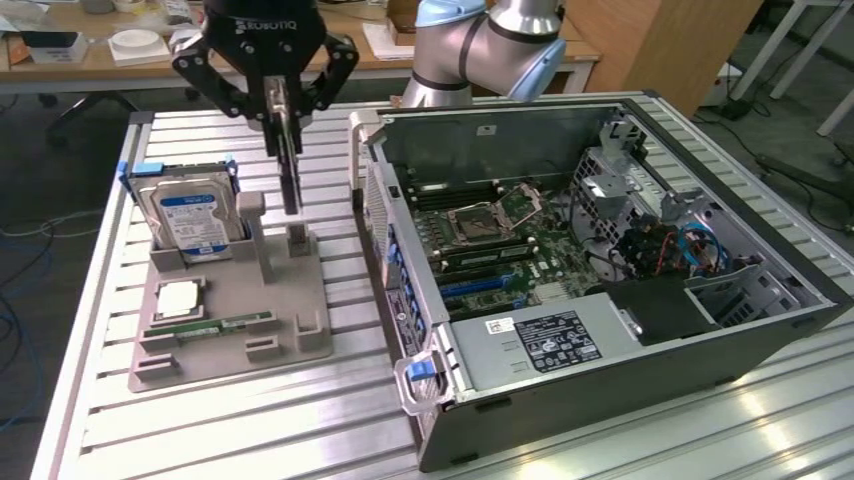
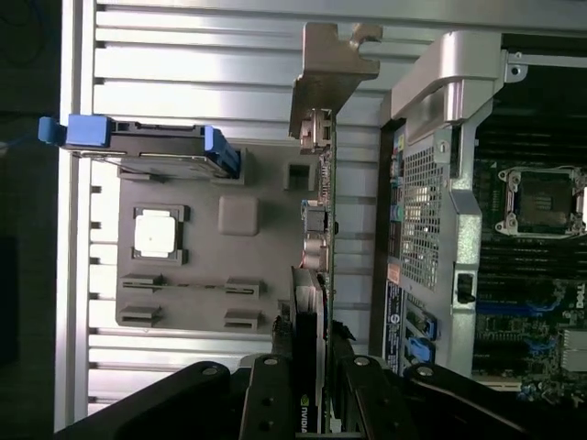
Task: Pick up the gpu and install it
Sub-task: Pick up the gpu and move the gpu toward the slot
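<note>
Upper left, exterior view: the pincer (image 1: 276, 100) pinches the graphics card (image 1: 288, 165) upright
It hangs just above the grey stand (image 1: 287, 300); best raised straight and vertical, clear of the computer case (image 1: 627, 390)

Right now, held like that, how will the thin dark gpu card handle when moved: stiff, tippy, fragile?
Probably stiff: the thin dark gpu card hangs straight from the fingers, no sag. It may pivot if jolted, since they pinch just one end. Likely fragile: small exposed parts run along its edge, with a silver metal bracket at the far end.
</note>
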Tool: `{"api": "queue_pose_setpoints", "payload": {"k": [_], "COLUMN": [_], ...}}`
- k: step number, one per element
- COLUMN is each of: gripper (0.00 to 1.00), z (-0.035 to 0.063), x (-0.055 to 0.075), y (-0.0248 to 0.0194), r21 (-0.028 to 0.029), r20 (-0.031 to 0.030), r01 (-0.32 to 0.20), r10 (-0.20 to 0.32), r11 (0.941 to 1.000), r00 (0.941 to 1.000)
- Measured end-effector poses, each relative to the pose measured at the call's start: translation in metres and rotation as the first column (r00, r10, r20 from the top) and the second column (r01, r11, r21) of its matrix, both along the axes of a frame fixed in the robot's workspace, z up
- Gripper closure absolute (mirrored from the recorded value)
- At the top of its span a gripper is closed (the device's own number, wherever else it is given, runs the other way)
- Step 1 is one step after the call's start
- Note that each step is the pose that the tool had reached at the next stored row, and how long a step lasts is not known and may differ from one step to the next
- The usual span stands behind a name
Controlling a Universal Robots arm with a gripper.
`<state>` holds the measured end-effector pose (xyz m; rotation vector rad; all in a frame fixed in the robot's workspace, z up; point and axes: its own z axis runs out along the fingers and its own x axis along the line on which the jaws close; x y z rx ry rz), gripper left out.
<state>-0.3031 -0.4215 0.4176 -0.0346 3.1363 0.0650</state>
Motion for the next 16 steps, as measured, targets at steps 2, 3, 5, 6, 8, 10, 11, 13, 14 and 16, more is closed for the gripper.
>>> {"api": "queue_pose_setpoints", "payload": {"k": [2,3,5,6,8,10,11,13,14,16], "gripper": [0.74,0.74,0.74,0.74,0.74,0.74,0.74,0.74,0.74,0.74], "z": [0.0000,0.0000,-0.0001,-0.0001,-0.0001,0.0000,-0.0001,-0.0002,-0.0002,-0.0006], "x": [0.005,0.007,0.012,0.014,0.018,0.024,0.028,0.033,0.036,0.039], "y": [0.0000,0.0000,0.0000,0.0000,0.0000,0.0000,0.0000,0.0000,0.0000,0.0000], "r21": [-0.0001,-0.0001,0.0000,0.0000,0.0003,0.0013,0.0015,0.0016,0.0016,0.0015], "r20": [-0.0001,-0.0001,0.0000,0.0000,0.0000,-0.0006,-0.0009,-0.0013,-0.0013,-0.0013], "r01": [0.000,-0.001,-0.003,-0.003,-0.005,-0.006,-0.006,-0.006,-0.005,-0.002], "r10": [0.000,0.001,0.003,0.003,0.005,0.006,0.006,0.006,0.005,0.002], "r11": [1.0000,1.0000,1.0000,1.0000,1.0000,1.0000,1.0000,1.0000,1.0000,1.0000], "r00": [1.0000,1.0000,1.0000,1.0000,1.0000,1.0000,1.0000,1.0000,1.0000,1.0000]}}
